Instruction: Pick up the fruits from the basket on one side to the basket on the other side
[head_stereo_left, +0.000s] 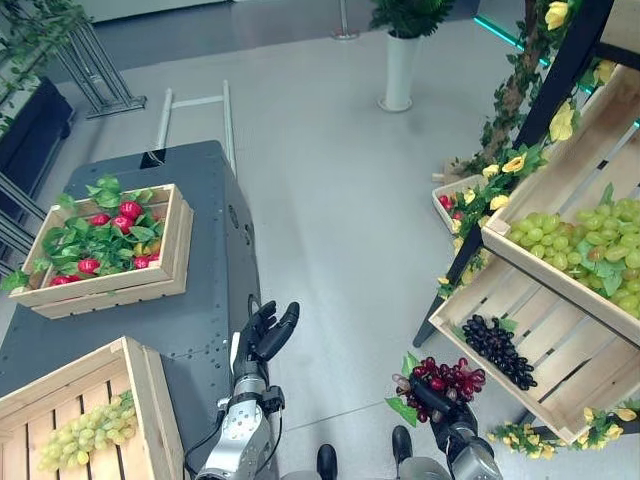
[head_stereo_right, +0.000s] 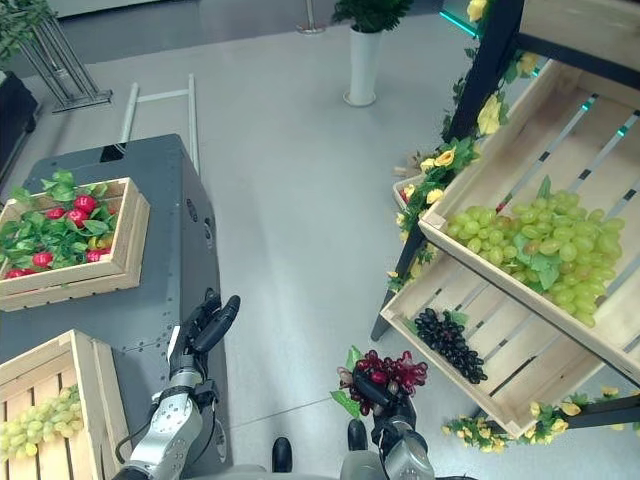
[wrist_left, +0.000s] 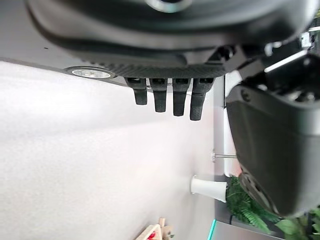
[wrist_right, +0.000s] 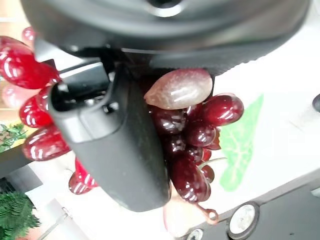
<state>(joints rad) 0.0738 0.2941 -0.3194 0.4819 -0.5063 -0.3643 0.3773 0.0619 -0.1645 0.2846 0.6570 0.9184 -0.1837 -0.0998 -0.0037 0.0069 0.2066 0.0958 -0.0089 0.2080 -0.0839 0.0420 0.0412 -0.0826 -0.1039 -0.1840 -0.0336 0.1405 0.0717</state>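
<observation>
My right hand is shut on a bunch of dark red grapes with green leaves, held above the floor between the grey table and the wooden shelf. In the right wrist view the red grapes press against the thumb. My left hand hangs open over the grey table's right edge, its fingers straight and holding nothing. A wooden crate at the table's near left corner holds green grapes. The shelf's lower tray holds black grapes; its upper tray holds green grapes.
A second crate with red fruit and leaves sits farther back on the grey table. A small box with red fruit lies on the floor by the shelf's black post. A white vase with a plant stands far off.
</observation>
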